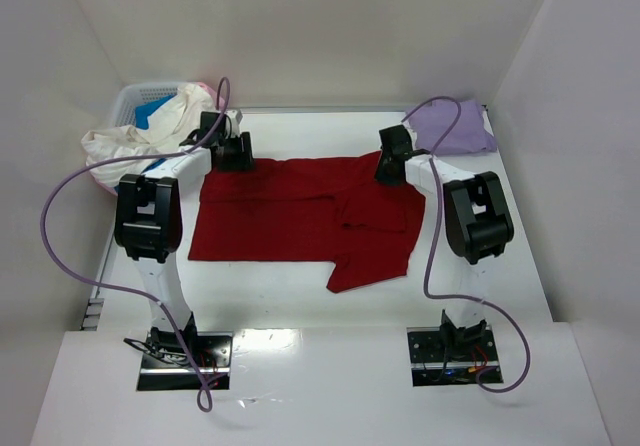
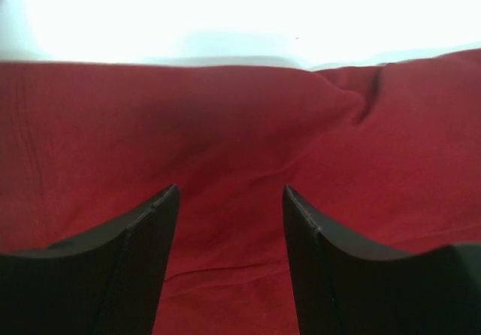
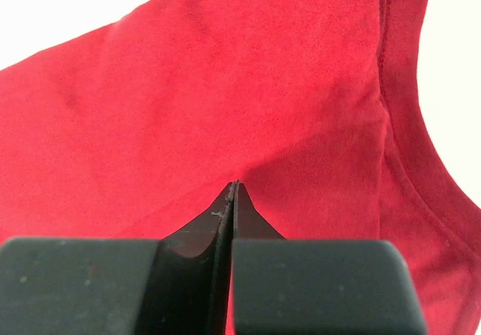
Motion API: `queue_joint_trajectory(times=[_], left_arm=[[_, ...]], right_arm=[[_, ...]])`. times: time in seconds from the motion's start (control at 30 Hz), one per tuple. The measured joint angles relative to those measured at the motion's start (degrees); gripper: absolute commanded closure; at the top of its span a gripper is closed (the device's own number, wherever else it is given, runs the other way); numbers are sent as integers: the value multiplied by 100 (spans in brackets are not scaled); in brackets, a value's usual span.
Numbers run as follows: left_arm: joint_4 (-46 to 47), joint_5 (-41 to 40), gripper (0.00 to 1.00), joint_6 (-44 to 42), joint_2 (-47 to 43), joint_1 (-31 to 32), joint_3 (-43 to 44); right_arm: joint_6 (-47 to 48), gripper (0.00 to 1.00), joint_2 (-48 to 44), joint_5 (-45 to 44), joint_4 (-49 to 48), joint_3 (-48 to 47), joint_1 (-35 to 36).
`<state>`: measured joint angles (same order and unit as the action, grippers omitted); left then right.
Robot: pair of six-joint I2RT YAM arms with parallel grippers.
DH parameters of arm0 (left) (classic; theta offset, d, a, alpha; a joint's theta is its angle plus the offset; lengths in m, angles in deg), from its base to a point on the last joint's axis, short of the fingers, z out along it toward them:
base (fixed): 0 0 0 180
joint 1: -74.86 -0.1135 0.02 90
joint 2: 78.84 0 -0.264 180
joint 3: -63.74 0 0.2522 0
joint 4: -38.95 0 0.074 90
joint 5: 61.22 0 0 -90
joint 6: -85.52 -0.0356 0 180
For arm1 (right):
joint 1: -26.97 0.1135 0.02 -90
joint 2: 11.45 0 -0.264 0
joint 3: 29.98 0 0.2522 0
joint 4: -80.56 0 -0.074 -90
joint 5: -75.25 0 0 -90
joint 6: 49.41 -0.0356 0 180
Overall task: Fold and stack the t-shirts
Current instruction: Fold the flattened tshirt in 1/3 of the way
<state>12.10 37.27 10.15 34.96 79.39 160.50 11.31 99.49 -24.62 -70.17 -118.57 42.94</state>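
Note:
A dark red t-shirt (image 1: 300,216) lies spread across the table, with one sleeve hanging towards the near side. My left gripper (image 1: 232,156) hovers over the shirt's far left edge. In the left wrist view it (image 2: 231,192) stands open, with only red cloth (image 2: 225,117) showing between its fingers. My right gripper (image 1: 390,169) is at the shirt's far right edge. In the right wrist view its tips (image 3: 235,185) meet tightly on the red cloth (image 3: 225,87), which puckers towards them. A folded pale lavender t-shirt (image 1: 450,128) lies at the far right corner.
A white lattice basket (image 1: 135,96) stands at the far left. A cream-white shirt (image 1: 120,146) spills over its rim, and blue cloth (image 1: 155,114) and pink cloth (image 1: 208,88) show inside. White walls close in the table on three sides.

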Motion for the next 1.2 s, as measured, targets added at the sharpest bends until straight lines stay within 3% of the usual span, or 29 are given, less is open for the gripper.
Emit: queue_joint_trajectory(times=[0.2, 0.5, 0.67, 0.8, 1.1, 1.2], left_arm=[[68, -164, 35, 74, 2, 0, -153], [63, -262, 23, 94, 59, 0, -153], [61, -271, 22, 103, 59, 0, -153], [24, -238, 34, 107, 157, 0, -111], [-15, -133, 32, 203, 496, 0, 26], [-96, -142, 39, 199, 501, 0, 79]], right_arm=[[74, 100, 474, -243, 151, -271, -20], [109, 100, 599, -267, 407, -490, -306], [188, 100, 682, -238, 518, -638, -651], [317, 100, 693, -168, 527, -658, -844], [678, 100, 1043, -103, 614, -1174, -627], [730, 100, 1163, -81, 612, -1351, -417]])
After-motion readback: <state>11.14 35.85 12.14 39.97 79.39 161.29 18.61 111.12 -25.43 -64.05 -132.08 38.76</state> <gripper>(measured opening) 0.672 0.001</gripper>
